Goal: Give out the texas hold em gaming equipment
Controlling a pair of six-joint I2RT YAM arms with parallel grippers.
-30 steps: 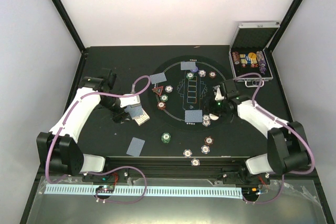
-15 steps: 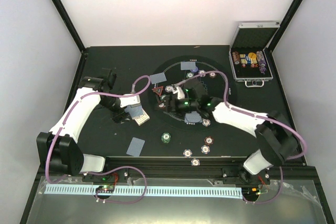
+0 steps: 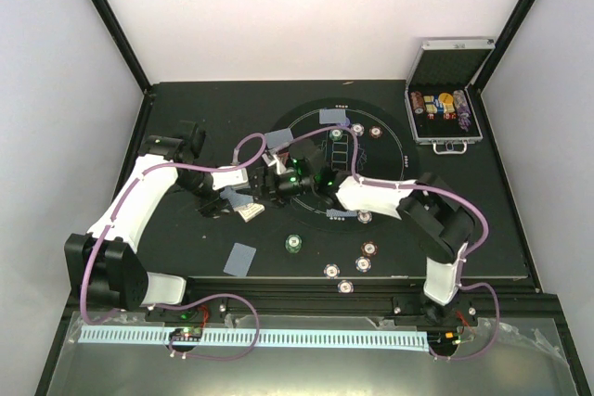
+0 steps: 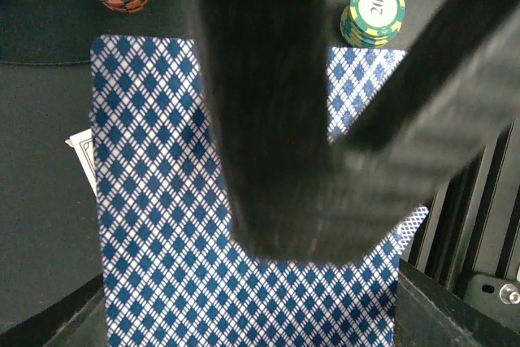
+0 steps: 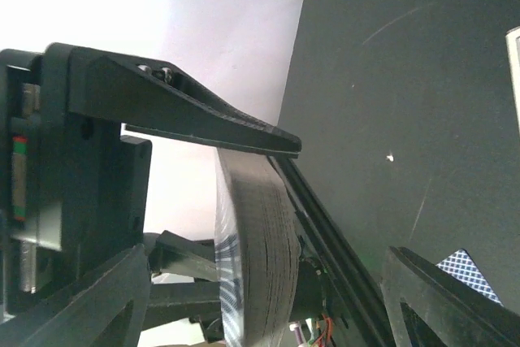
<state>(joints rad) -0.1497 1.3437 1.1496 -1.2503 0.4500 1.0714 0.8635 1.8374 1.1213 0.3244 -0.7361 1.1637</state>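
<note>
Right gripper (image 3: 267, 183), spread open, has been swung across to the card deck (image 4: 162, 201) clenched by left gripper (image 3: 232, 196), centre-left; a card handover seems imminent.

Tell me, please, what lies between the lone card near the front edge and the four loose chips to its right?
A stack of green chips sits between the lone card and the four loose chips; otherwise bare table, per the top view.
</note>
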